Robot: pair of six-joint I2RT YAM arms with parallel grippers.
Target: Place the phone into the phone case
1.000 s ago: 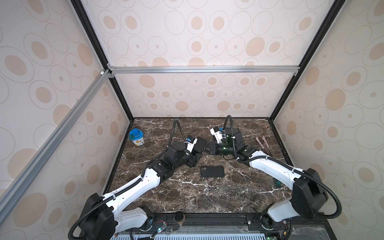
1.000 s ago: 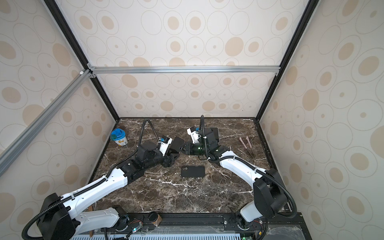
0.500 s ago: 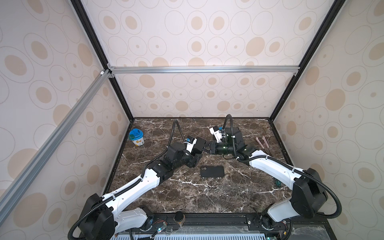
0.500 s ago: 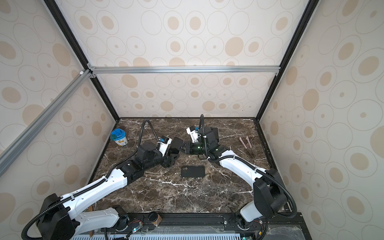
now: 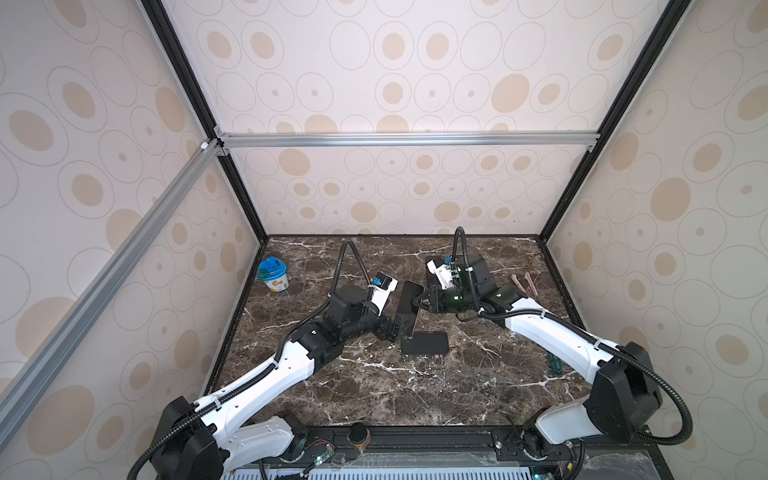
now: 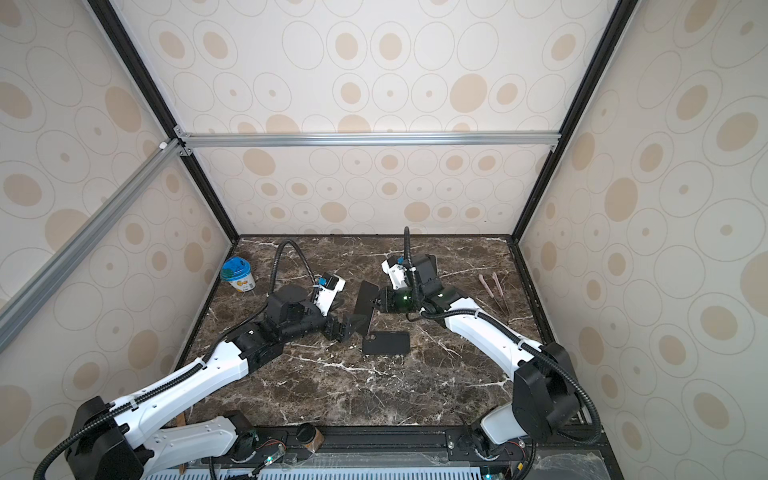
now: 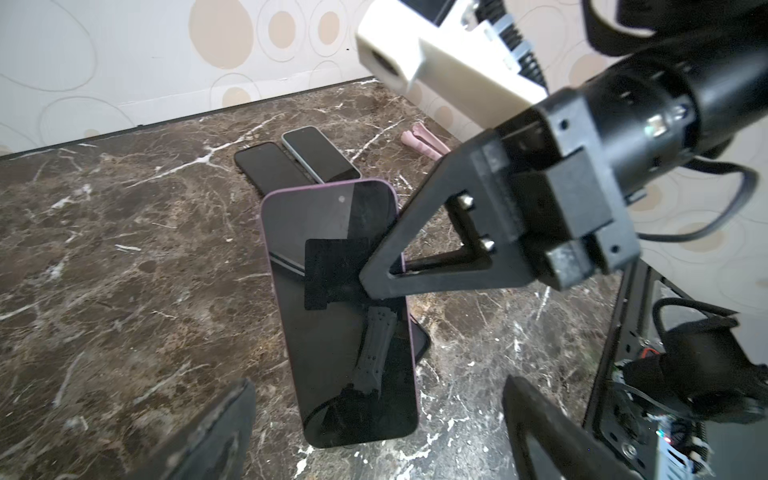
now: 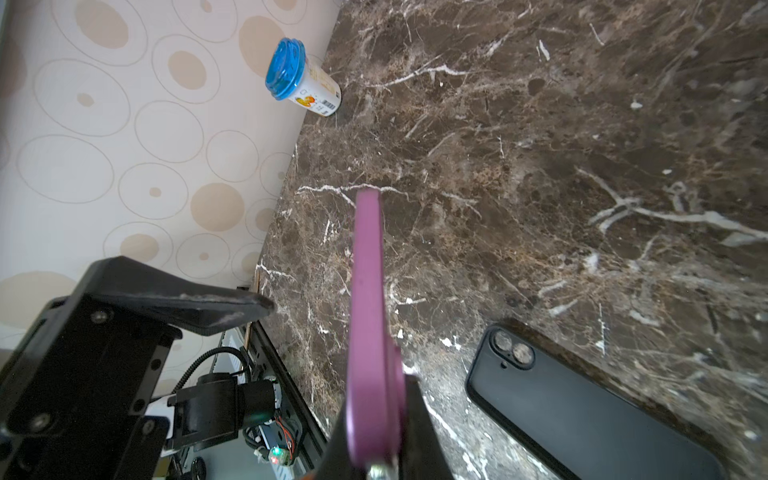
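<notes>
Nearest, the one black case (image 5: 424,343) lies flat on the worktop (image 5: 374,395) with its long axis running across. Just behind and above it hangs the one purple phone (image 5: 408,305), steeply tilted on its long axis and clamped at mid-length by the right claw (image 5: 417,303). The left claw (image 5: 390,330) stands apart at the phone's lower end. I judge the right arm must turn the phone crosswise and lay it down. Farther back are two spare phones (image 7: 320,156), two sticks (image 5: 525,284) and one cup (image 5: 273,275).

phone (image 7: 340,316): purple frame, black glass. phone case (image 8: 582,407): plain black. table (image 5: 415,386): dark brown marble, white veins. cup (image 8: 303,79): white, blue lid, orange print. walls (image 5: 395,83): cream, tan ovals, thin rings. sticks (image 7: 419,141): pink.
</notes>
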